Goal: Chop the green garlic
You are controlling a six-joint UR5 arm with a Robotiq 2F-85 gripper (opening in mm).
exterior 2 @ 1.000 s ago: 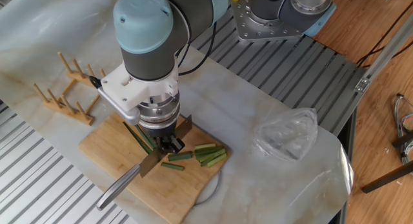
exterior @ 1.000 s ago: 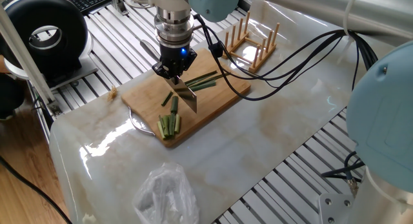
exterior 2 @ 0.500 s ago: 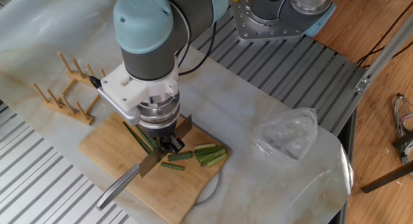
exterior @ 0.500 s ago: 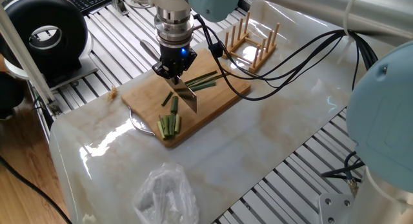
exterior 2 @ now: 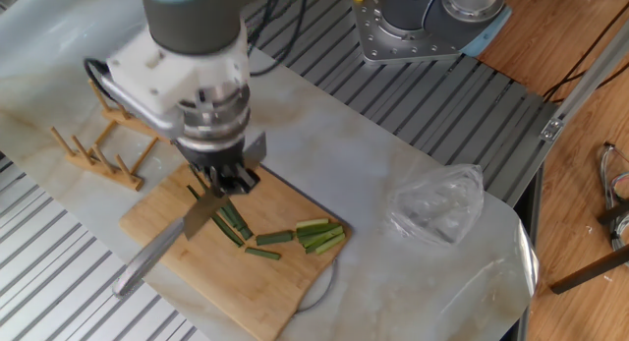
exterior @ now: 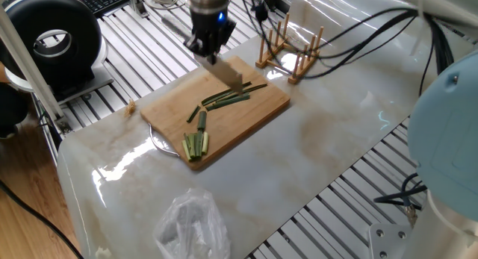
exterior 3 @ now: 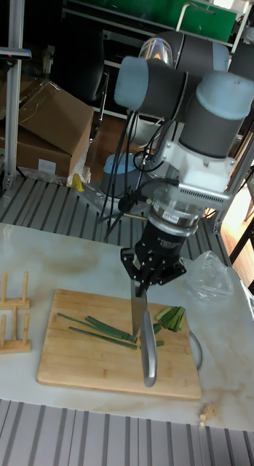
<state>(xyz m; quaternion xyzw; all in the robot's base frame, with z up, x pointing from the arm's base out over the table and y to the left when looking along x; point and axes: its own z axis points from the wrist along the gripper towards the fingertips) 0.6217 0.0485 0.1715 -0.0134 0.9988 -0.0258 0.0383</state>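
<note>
Gripping a knife [exterior 3: 139, 314] tight in the gripper [exterior 3: 150, 282], above the green garlic [exterior 3: 97, 329]. Sitting nearby: wooden rack [exterior: 290, 48], plastic bag [exterior 2: 436, 205].

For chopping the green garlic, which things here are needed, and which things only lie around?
Needed: green garlic, knife held in the gripper, cutting board.
Only lying around: wooden rack, clear plastic bag.

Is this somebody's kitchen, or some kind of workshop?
Most likely a robotics lab set up to imitate a kitchen. The cutting board and green garlic lie on a marble-look sheet over an aluminium-rail frame, with loose cables and a cardboard box beyond the table.
</note>
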